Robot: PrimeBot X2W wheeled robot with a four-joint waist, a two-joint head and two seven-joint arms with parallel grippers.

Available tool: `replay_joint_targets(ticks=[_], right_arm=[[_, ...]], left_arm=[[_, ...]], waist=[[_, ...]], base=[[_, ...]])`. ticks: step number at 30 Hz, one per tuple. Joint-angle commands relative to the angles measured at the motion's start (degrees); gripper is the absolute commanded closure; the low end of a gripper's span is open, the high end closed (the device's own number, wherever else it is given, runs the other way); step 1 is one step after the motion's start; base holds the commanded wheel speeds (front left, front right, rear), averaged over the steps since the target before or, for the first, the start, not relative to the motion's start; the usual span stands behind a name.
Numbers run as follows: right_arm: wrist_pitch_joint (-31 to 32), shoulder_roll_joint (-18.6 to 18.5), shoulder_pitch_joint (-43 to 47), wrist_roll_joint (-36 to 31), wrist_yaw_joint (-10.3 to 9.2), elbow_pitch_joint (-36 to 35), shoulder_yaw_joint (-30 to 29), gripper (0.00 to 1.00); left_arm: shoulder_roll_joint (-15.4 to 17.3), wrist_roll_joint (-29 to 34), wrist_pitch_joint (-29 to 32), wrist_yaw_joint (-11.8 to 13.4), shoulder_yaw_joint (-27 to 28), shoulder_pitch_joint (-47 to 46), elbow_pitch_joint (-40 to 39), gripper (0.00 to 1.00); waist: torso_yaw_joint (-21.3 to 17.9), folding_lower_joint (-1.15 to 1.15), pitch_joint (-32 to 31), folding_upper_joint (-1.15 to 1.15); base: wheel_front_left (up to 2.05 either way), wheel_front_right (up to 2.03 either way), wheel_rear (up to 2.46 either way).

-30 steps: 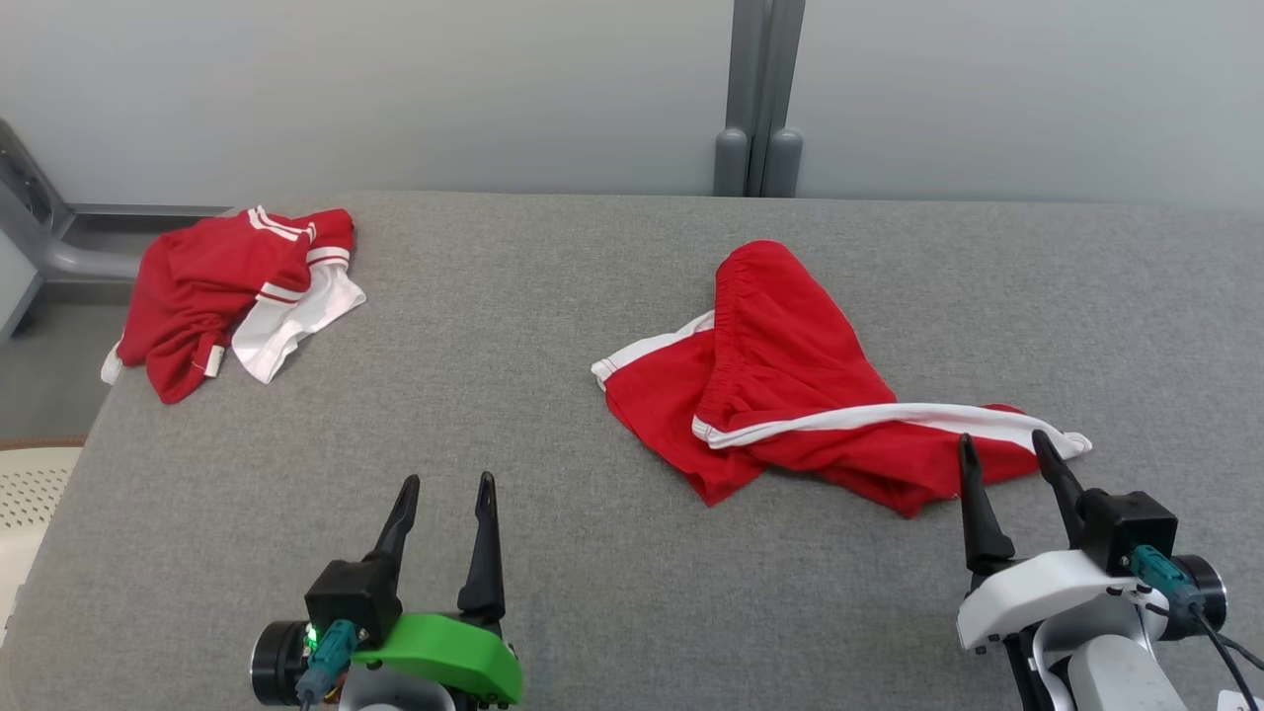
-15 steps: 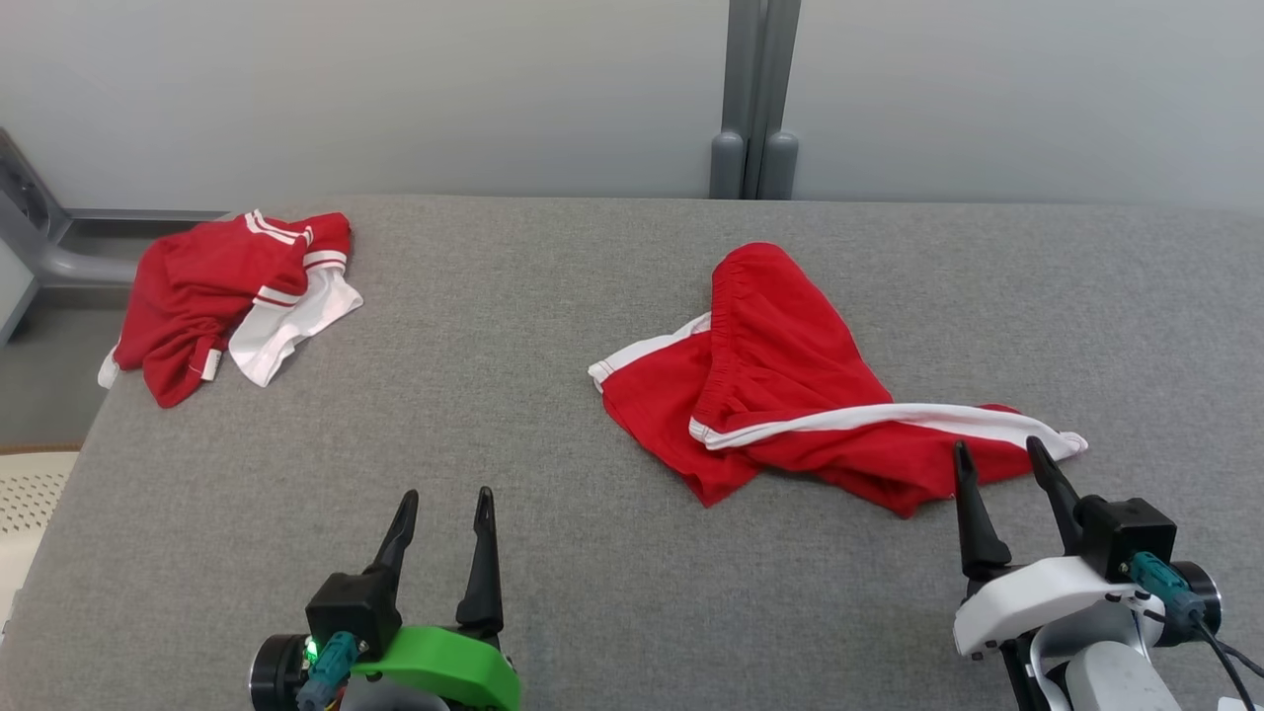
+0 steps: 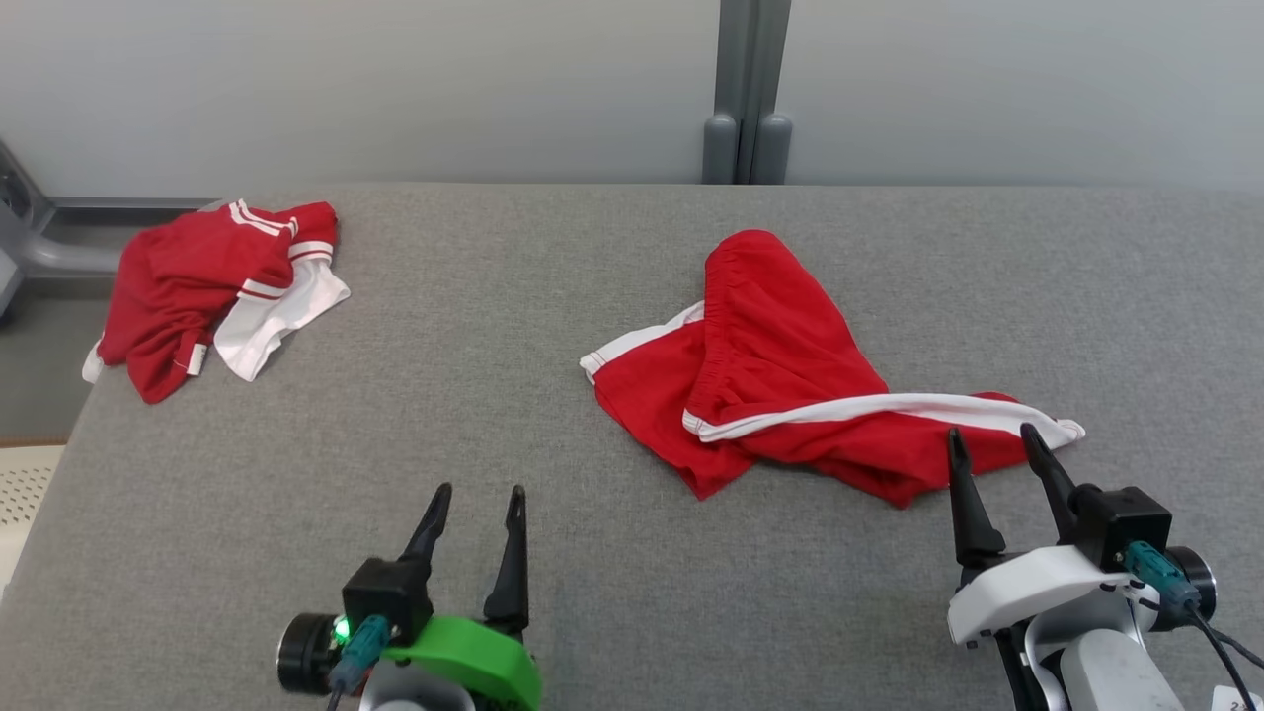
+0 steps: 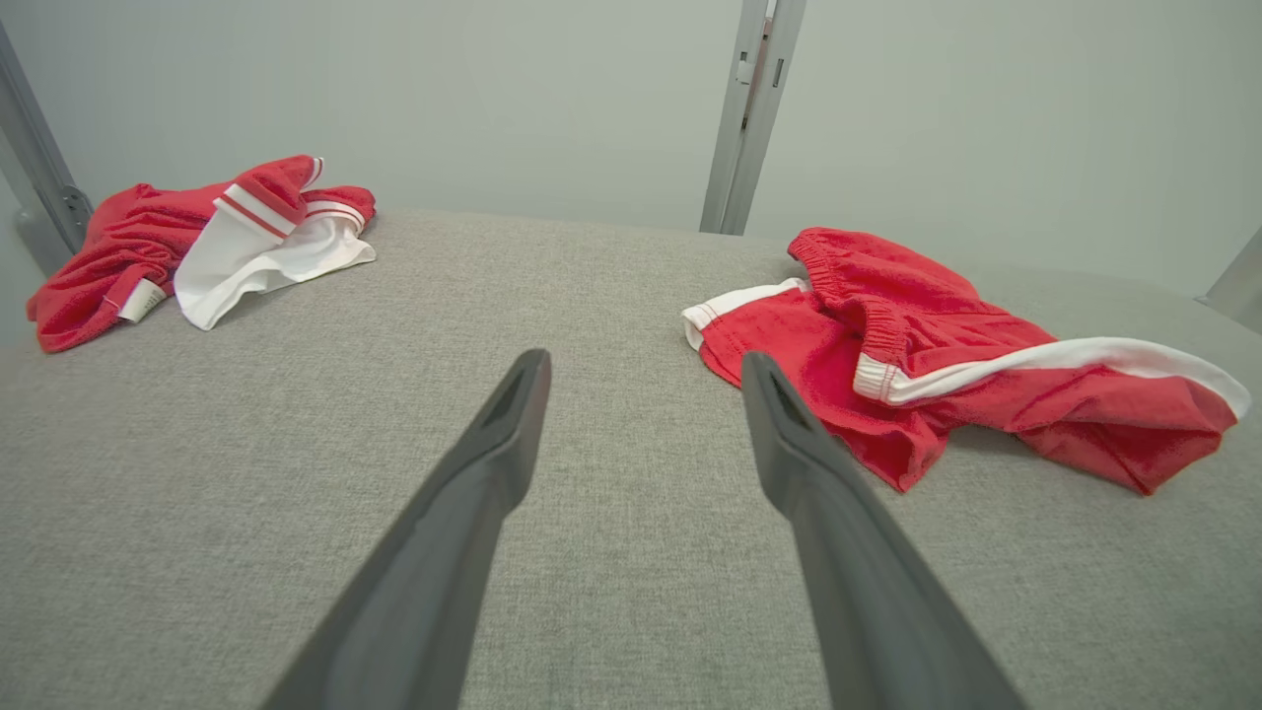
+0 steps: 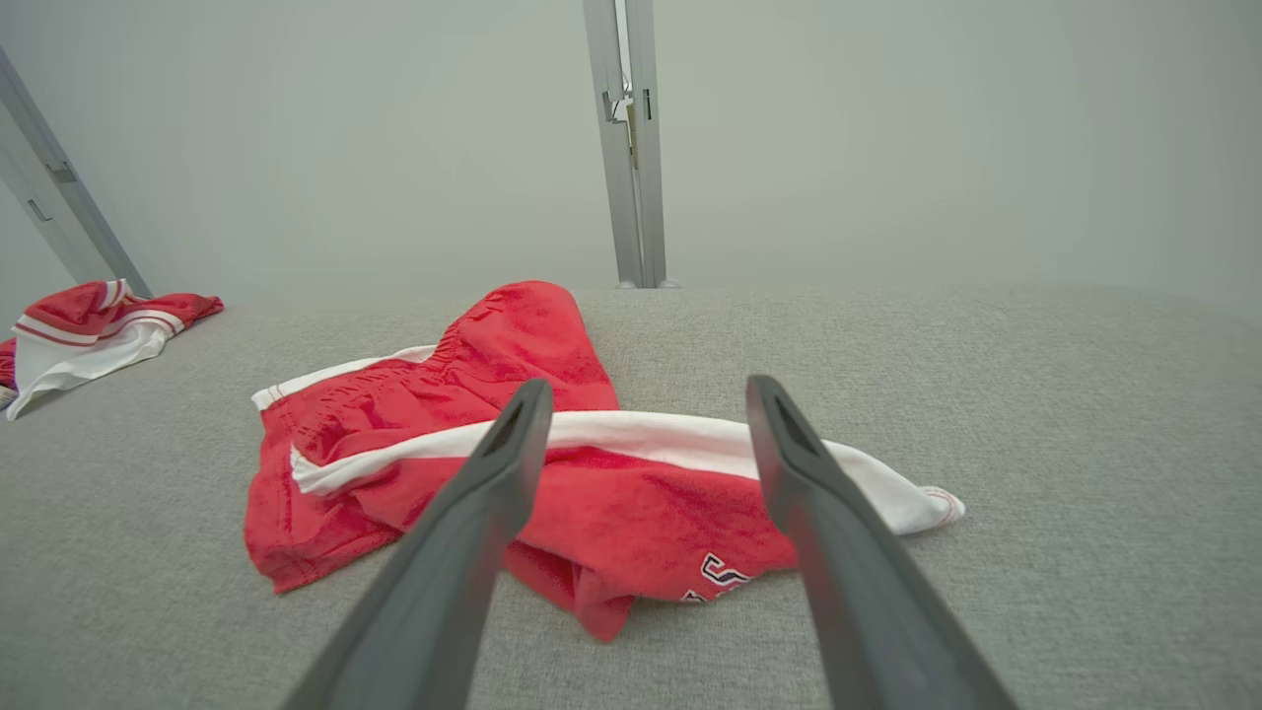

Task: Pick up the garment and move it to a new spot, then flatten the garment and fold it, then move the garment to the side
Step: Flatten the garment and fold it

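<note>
Head view: left pincer (image 3: 481,488), jaws apart, has drifted right toward the red shorts (image 3: 790,395), centre-right on the counter (image 3: 494,395); right pincer (image 3: 989,431), apart too, at their hem. Left wrist view: shorts upper right. Right wrist view: shorts centre, pickup pending.

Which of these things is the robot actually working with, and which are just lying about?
In the job: red shorts, right tool open beside them, left tool open.
Lying about, it seems: crumpled red-and-white garment at far left.
</note>
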Motion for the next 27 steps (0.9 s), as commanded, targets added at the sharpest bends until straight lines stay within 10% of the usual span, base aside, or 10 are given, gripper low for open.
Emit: replay_joint_targets(ticks=[1,10,27], right_arm=[[-0.16,-0.15,-0.87,-0.32,-0.10,-0.59,0.16,0.00],[0.07,-0.14,-3.56,-1.37,-0.10,-1.70,0.40,0.00],[-0.17,-0.13,-7.32,0.17,-0.10,-1.80,-0.15,0.00]], left_arm=[[0.15,0.46,0.27,-0.80,-0.83,-2.77,0.87,0.00],[0.20,-0.26,4.44,-6.06,-10.43,-15.74,9.90,0.00],[0.23,-4.05,1.59,-7.42,-14.42,-29.31,29.04,0.00]], waist=[[-0.96,0.00,1.20,0.00],[-5.62,0.00,6.50,0.00],[-14.29,0.00,13.80,0.00]], base=[[0.00,0.00,0.00],[0.00,0.00,0.00],[0.00,0.00,0.00]])
